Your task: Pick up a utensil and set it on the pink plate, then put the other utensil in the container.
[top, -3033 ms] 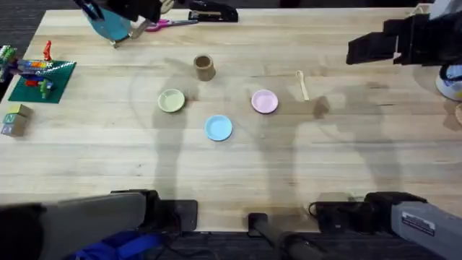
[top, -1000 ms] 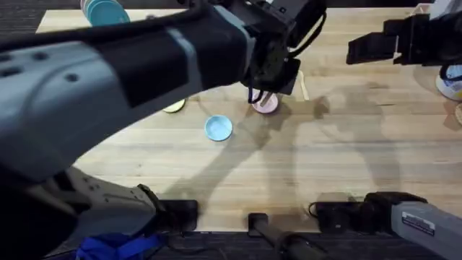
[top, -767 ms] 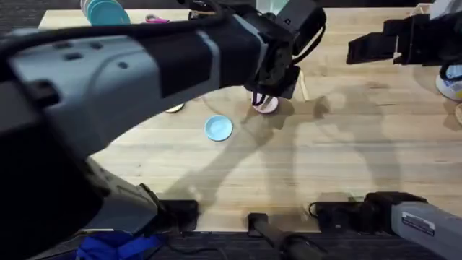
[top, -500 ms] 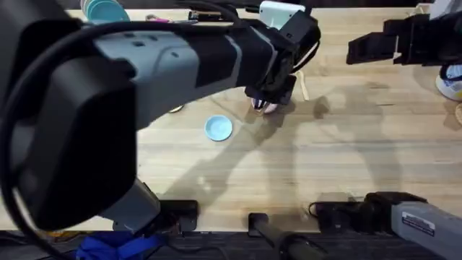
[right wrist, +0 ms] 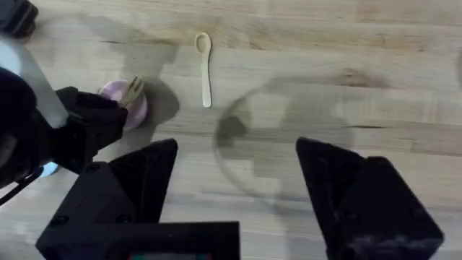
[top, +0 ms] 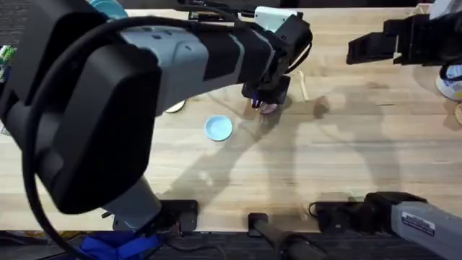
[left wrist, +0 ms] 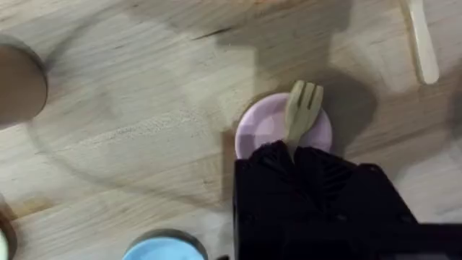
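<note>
Since three seconds earlier, when its end effector was at the far left by the teal bowls, the left arm has been swung out across the counter (top: 346,166) to the pink plate (left wrist: 260,128). Ordering is from largest to smallest. The left end effector (left wrist: 292,148) is seen closed on the handle of the fork (left wrist: 302,108), whose tines project over the plate's middle; the fork is held low above the plate, presumably so that release drops it within the raised rim. Whether the tines already touch the plate cannot be told. The right end effector (right wrist: 234,177) is held open and empty, parked well apart toward the counter's right edge, leaving the centre free. The light blue plate (top: 218,128) lies near the pink one on its near left side. The wooden cup (left wrist: 18,83) stands farther to the left, with bare counter between. The spoon (right wrist: 205,68) lies just beyond the pink plate, apart from it, with open counter around for a later grasp.
</note>
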`<state>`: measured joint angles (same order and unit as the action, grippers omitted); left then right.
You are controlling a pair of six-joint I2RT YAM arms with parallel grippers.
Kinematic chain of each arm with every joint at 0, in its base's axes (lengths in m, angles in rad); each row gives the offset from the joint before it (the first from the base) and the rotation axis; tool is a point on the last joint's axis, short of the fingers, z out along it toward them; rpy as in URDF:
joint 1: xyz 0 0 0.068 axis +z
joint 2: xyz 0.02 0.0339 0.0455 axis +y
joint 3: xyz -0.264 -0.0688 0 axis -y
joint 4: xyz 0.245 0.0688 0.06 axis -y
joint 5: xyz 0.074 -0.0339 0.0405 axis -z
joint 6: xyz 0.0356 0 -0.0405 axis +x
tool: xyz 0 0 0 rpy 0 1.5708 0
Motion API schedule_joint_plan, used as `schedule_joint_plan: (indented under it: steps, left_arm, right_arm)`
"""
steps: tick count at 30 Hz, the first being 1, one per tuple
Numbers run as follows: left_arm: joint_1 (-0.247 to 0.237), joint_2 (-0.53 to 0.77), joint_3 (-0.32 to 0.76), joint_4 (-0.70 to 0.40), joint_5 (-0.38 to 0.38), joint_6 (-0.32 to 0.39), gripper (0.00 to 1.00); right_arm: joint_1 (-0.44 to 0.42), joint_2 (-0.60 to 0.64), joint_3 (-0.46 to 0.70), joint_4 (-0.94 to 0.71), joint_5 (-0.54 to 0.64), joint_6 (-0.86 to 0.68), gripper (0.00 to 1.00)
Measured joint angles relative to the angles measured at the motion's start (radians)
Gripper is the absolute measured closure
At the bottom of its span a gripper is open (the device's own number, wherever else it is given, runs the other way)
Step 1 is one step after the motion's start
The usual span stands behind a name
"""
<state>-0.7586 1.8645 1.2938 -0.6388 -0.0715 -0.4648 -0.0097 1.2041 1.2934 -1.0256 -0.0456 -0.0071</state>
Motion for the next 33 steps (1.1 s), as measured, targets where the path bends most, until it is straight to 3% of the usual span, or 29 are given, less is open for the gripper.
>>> schedule_joint_plan:
  steps: [4, 13, 19, 20, 27, 33]
  left_arm:
    - [0.0, 0.0, 0.0, 0.006, 0.0, 0.001, 0.918]
    - [0.0, 0.0, 0.0, 0.028, 0.0, 0.0, 0.55]
    - [0.0, 0.0, 0.0, 0.032, 0.001, 0.002, 0.049]
    - [0.0, 0.0, 0.0, 0.033, 0.002, -0.002, 0.02]
    - [0.0, -0.012, 0.0, 0.024, 0.0, 0.008, 0.005]
    - [0.004, -0.116, 0.0, -0.018, -0.003, 0.052, 0.005]
  right_arm:
    - [0.0, 0.0, 0.0, 0.0, 0.0, 0.0, 0.004]
    - [0.0, 0.0, 0.0, 0.0, 0.0, 0.0, 0.004]
    - [0.0, 0.0, 0.0, 0.0, 0.0, 0.0, 0.003]
    - [0.0, 0.0, 0.0, 0.0, 0.0, 0.0, 0.004]
    - [0.0, 0.0, 0.0, 0.0, 0.0, 0.0, 0.003]
    - [0.0, 0.0, 0.0, 0.0, 0.0, 0.0, 0.004]
